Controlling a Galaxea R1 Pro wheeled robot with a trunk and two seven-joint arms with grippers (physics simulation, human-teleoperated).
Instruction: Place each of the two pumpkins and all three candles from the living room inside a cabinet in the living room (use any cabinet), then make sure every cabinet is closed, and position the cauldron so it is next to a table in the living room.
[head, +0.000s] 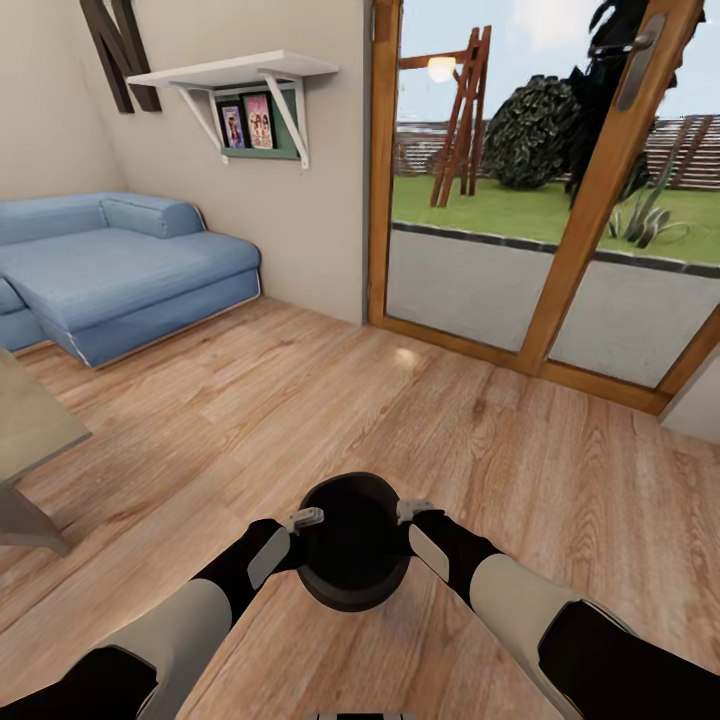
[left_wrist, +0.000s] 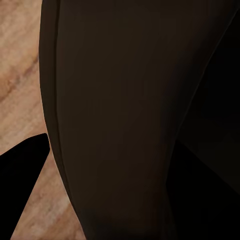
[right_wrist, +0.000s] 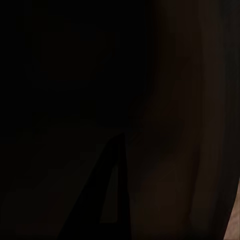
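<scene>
Starting at the far left of the head view, a corner of the grey-beige table (head: 35, 420) juts in over the wooden floor (head: 300, 400), with the blue sofa (head: 120, 270) behind it against the wall and a white shelf (head: 235, 75) holding small pictures above. Nearer the robot, the left gripper (head: 305, 520) presses against the left side of the black cauldron (head: 352, 545). The cauldron sits low and centred between both forearms, apart from the table. Its right side is met by the right gripper (head: 412, 510). Whether either claw is spread or pinching the rim, I cannot tell; both wrist views are dark with the pot's wall. Further right, the wood-framed glass door (head: 560, 200) looks onto a lawn.
</scene>
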